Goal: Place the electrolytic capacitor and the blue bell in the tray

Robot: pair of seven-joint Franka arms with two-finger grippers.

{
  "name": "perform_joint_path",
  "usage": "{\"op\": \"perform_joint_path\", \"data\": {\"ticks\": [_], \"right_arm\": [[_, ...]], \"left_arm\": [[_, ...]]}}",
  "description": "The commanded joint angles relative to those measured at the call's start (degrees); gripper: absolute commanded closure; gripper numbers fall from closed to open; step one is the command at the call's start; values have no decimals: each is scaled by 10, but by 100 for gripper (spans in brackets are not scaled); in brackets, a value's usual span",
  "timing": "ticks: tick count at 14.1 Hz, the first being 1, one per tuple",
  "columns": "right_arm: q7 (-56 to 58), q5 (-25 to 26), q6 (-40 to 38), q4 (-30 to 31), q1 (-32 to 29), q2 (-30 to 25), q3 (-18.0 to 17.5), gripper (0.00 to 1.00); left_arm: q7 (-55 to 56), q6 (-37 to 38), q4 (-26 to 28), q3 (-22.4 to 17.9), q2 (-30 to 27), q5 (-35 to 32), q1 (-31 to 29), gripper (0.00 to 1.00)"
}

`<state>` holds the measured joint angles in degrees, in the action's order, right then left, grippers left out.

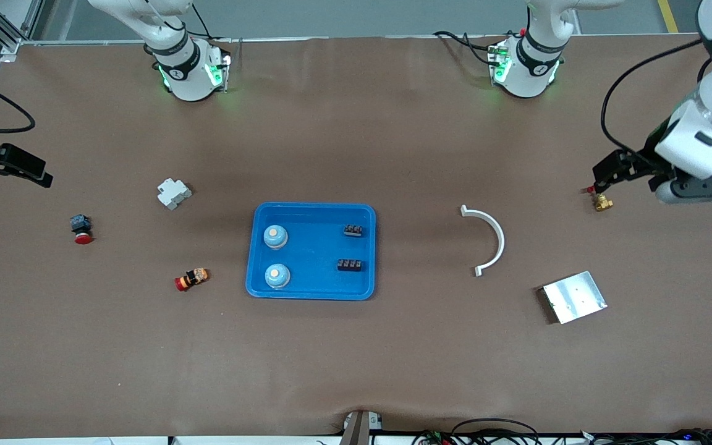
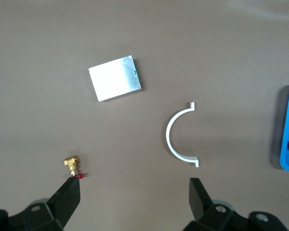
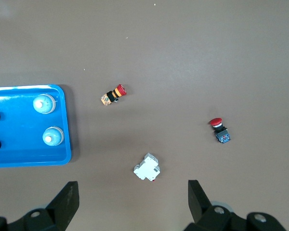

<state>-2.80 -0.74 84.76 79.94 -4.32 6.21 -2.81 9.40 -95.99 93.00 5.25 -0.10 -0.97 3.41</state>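
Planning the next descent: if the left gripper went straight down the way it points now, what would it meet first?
Probably bare table: the open left gripper has nothing between its fingers. The brass fitting lies just beside one fingertip, so it might get clipped; depth is unclear.

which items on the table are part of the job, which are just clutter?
Job:
tray
two blue bells, in tray
two black components, in tray

Clutter:
metal plate
white arc
brass fitting
white block
red buttons
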Motion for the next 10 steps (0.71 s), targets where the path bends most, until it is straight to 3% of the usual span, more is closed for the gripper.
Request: {"op": "perform_joint_path", "data": {"ticks": [1, 4, 10], "right_arm": [[-5, 0, -3, -4, 9, -5, 3, 0], [-3, -1, -2, -4, 5, -5, 4, 0], [1, -1, -6, -3, 5, -6, 5, 0]], "left_arm": [[-39, 31, 32, 11, -42, 9, -4, 0], [-66, 67, 32, 18, -70, 9, -6, 0], [-57, 66, 16, 30, -81, 11, -8, 0]]}}
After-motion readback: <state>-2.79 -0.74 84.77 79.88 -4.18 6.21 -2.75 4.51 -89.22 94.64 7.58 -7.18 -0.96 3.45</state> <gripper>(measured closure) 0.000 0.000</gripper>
